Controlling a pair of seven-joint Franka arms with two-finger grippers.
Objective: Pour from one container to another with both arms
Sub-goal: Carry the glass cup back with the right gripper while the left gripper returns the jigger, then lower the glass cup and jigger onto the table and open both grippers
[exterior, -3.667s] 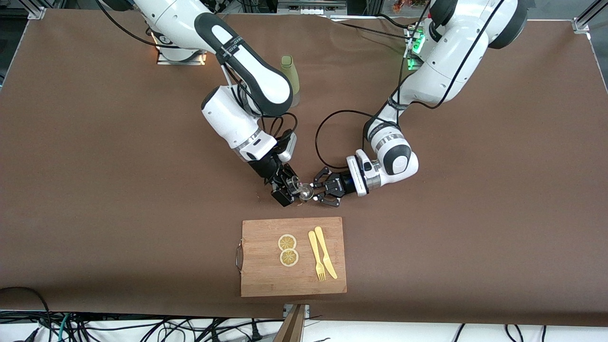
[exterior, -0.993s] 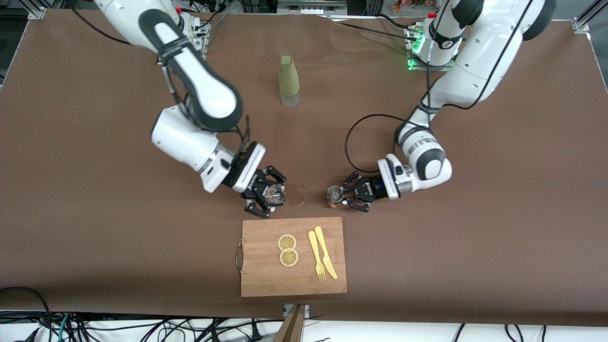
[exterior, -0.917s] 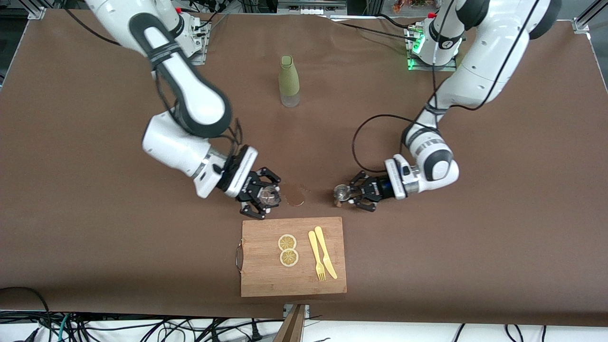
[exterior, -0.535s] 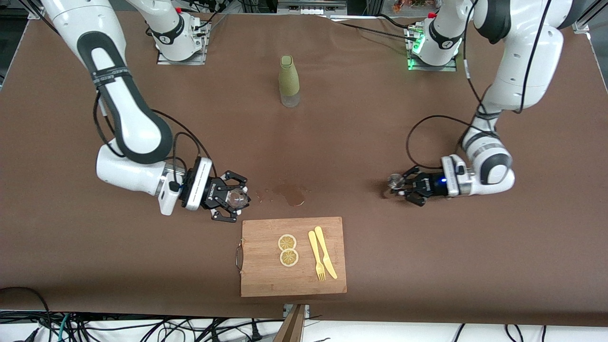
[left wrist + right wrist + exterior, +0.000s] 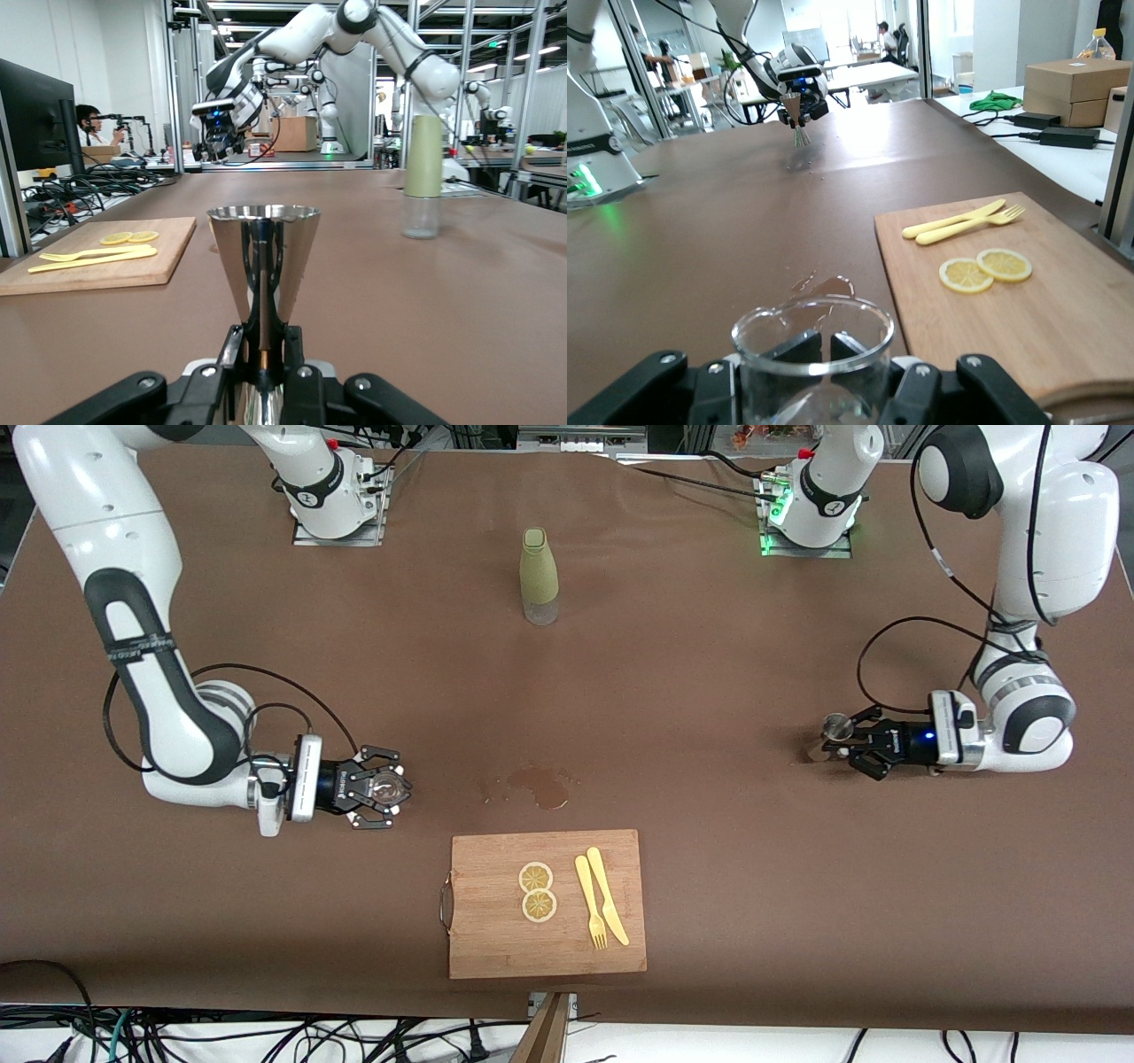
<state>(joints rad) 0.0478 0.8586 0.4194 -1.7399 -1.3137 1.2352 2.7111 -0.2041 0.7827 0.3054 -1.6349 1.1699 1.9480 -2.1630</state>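
Observation:
My left gripper (image 5: 840, 733) is shut on a small metal cone-shaped cup (image 5: 834, 728), held upright low over the table toward the left arm's end. In the left wrist view the cup (image 5: 263, 257) stands between the fingers (image 5: 232, 350). My right gripper (image 5: 388, 786) is shut on a small clear glass beaker (image 5: 386, 786), upright and low over the table toward the right arm's end. The right wrist view shows the beaker (image 5: 813, 354) looking empty, with the finger pads (image 5: 802, 345) seen through the glass.
A brown puddle (image 5: 539, 786) lies on the table mid-way between the grippers. A wooden cutting board (image 5: 496, 948) with lemon slices (image 5: 537, 891), a yellow fork and a knife (image 5: 602, 908) lies nearer the front camera. A green bottle (image 5: 539, 576) stands between the arm bases.
Both arms have swung apart from the middle of the table, each carrying its vessel toward its own end. The puddle has been left where they met.

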